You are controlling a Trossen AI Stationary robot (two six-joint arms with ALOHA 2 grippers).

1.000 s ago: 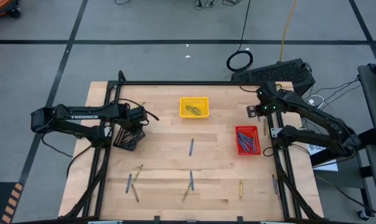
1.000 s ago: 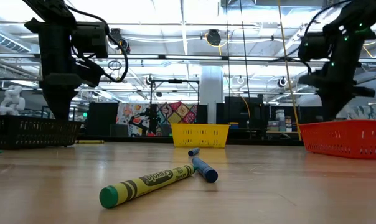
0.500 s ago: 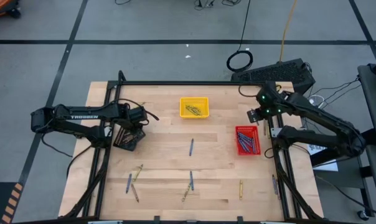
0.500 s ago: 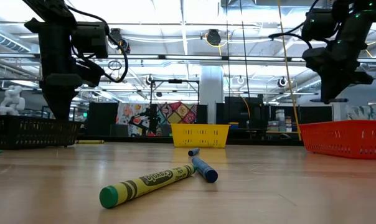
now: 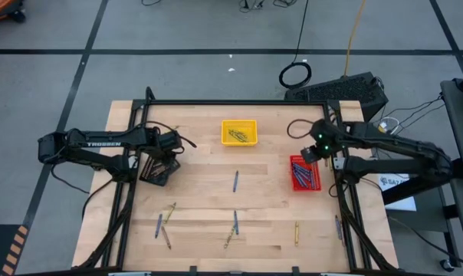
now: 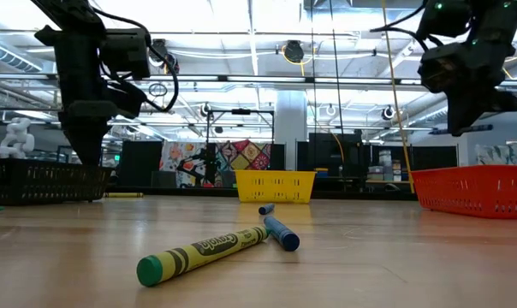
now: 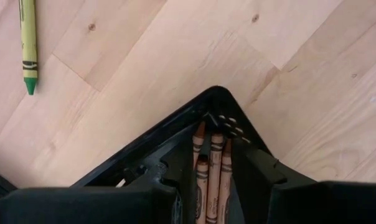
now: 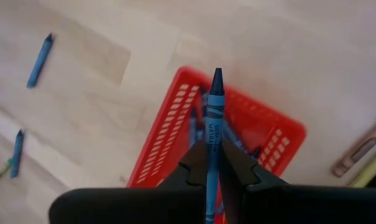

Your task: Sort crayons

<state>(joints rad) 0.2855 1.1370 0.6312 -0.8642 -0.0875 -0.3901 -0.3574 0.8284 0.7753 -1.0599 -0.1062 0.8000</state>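
Observation:
My right gripper (image 8: 213,152) is shut on a blue crayon (image 8: 214,118) and hangs over the far end of the red tray (image 8: 169,118), which holds more blue crayons. In the high view it (image 5: 310,153) stands just above that tray (image 5: 293,175). My left gripper (image 7: 211,158) is open, pointing down at the black tray (image 7: 175,127), where brown crayons (image 7: 216,165) lie between and below its fingers. Loose crayons lie flat on the table, among them a blue one (image 5: 235,181) and a yellow one (image 6: 203,252). My right gripper pinches the blue crayon's wrapped shaft (image 8: 211,163) between its two fingers. The crayon lies across the fingers, and its pointed end (image 8: 217,78) sticks out well to one side of the fingertips. The fingers slant down from the table's right. The crayon is lifted clear, over the red tray.
A yellow tray (image 5: 225,126) with crayons stands at the far middle. Several loose crayons lie toward the near edge (image 5: 234,222). A black frame (image 5: 216,103) runs around the table's far and side edges. A green-yellow crayon (image 7: 28,43) lies beside the black tray.
My right gripper has swung from the table's far right corner toward the near edge, out over the far end of the red tray. It has risen a little and rolled, staying shut on the blue crayon. My left arm has kept still.

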